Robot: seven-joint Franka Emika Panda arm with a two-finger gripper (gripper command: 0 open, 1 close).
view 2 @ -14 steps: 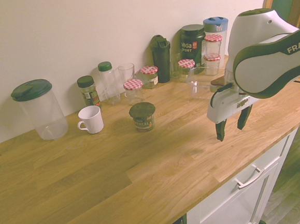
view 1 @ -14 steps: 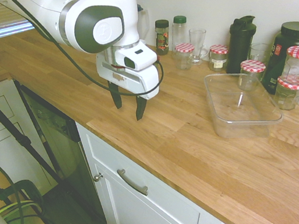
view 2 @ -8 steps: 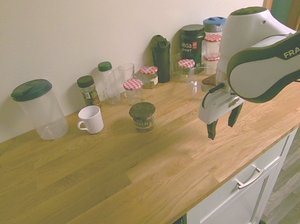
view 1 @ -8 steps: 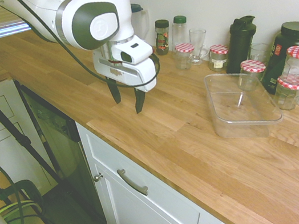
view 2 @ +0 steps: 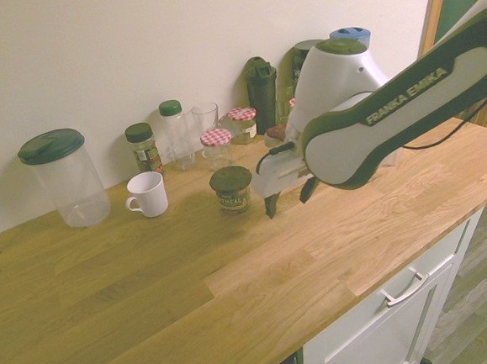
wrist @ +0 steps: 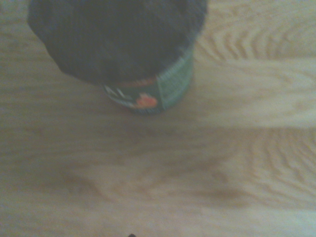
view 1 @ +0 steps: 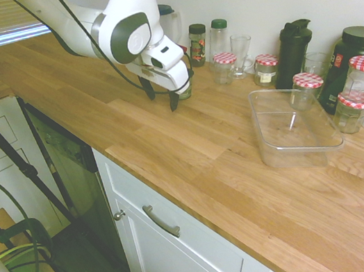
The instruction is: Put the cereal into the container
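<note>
The cereal (view 2: 231, 189) is a squat jar with a dark lid and a green label, standing on the wooden counter in front of the row of jars by the wall. My gripper (view 2: 286, 202) hangs open just beside it, fingers pointing down, a little above the wood and not touching it. In the first exterior view the gripper (view 1: 161, 99) covers most of the cereal (view 1: 186, 90). The wrist view shows the cereal (wrist: 123, 44) close up from above. The container (view 1: 267, 152), a shallow clear rectangular dish, sits empty further along the counter, well away from the gripper.
A white mug (view 2: 147, 194) and a big clear canister with a green lid (view 2: 64, 177) stand beyond the cereal. Red-checked jars (view 1: 267, 68), glasses (view 1: 240, 52), a black shaker (view 1: 292, 52) and a dark tub (view 1: 354, 53) line the wall. The counter's front edge (view 1: 179, 200) runs close by.
The arm has swung from the counter's front edge toward the wall, bringing the gripper beside the cereal. The fingers stayed open. Nothing else moved.
</note>
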